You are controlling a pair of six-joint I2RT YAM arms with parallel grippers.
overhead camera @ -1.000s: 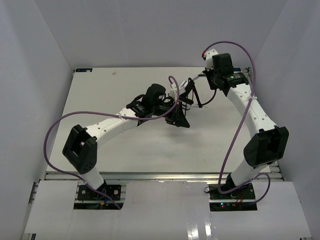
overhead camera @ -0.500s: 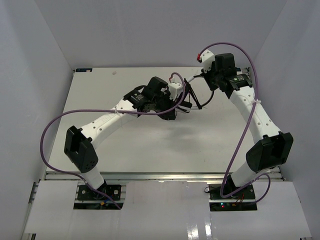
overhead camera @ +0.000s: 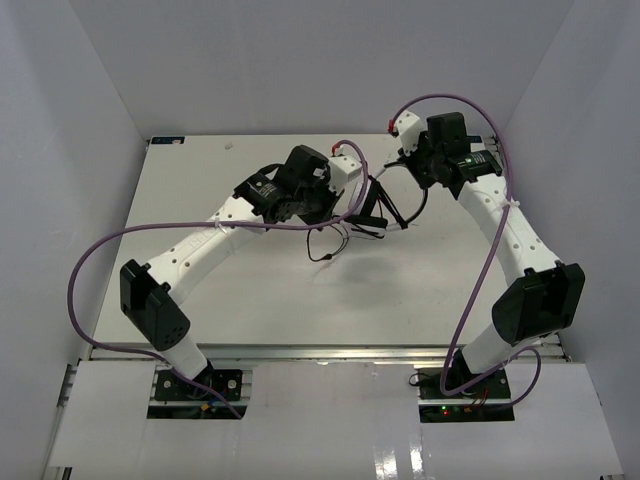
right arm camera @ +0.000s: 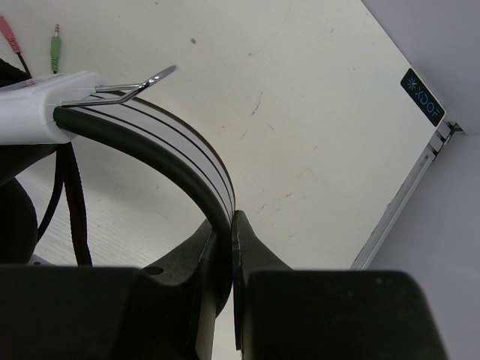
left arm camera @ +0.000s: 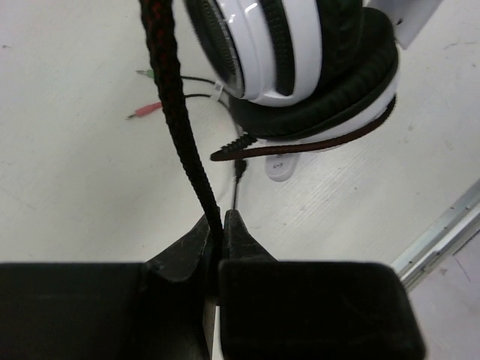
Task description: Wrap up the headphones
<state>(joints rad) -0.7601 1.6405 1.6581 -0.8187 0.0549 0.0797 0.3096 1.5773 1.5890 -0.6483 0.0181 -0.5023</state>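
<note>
The left fingers [left arm camera: 234, 238] are pressed together on the cord [left arm camera: 176, 112], a braided black line flecked with red that rises straight from between the tips and runs off ahead of them. Just ahead and to the right of those tips sit the headphones [overhead camera: 366, 201], their two white ear cups [left arm camera: 289, 45] folded one over the other with the black pads facing each other. Whether the lower cup touches the surface [overhead camera: 200, 175] cannot be told. A thin brown strand crosses the lower cup's rim. Ahead and to the left of the left fingers, two small plugs [left arm camera: 144, 111], one green and one pink, hang in the air on thin black leads. The right fingers [right arm camera: 244, 244] are clamped on the headband [right arm camera: 157, 142], a black strip with fine white lines. It arcs up and to the left from their tips to a white slider with a bent metal wire. Part of the cord hangs below that slider, left of the right fingers. From above, the headphones sit between the two sets of fingers, and a slack loop of thin cord hangs in the air near the left fingers.
</note>
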